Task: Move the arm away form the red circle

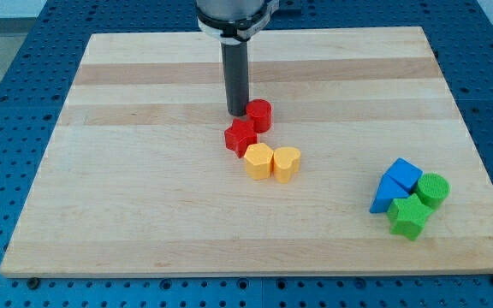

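Rod tip (236, 113) planted on bench (127, 214) near centre, touching or just beside red circle (259, 115) at its 9 o'clock. No pincer fitted, so nothing spread or pinched. Red star (240, 137) at 6 o'clock. Retreat likely toward 9–12 o'clock.

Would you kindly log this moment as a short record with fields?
tip: my tip sits just left of the red circle, close or touching
red group: red star below the circle
yellow group: yellow hexagon beside yellow heart
lower right cluster: blue cube, blue triangle, green circle, green star
surface: wooden board
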Robot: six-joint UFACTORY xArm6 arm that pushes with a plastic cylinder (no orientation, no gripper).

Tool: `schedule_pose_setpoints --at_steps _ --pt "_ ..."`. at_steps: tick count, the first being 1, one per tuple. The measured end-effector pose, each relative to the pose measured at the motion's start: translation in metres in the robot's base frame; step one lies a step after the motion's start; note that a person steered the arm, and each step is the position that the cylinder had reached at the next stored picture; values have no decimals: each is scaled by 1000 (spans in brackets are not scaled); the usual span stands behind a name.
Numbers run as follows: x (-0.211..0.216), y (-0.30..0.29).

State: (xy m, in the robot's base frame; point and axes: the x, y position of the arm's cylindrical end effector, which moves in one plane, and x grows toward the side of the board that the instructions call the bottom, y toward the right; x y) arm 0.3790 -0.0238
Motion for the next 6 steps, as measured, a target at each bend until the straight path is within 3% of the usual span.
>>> schedule_pose_setpoints --at_steps 1,2,4,5,6 --pt "-22 28" --pt "-22 19" --pt "-29 -92" --pt "-17 -161" --pt "51 -145"
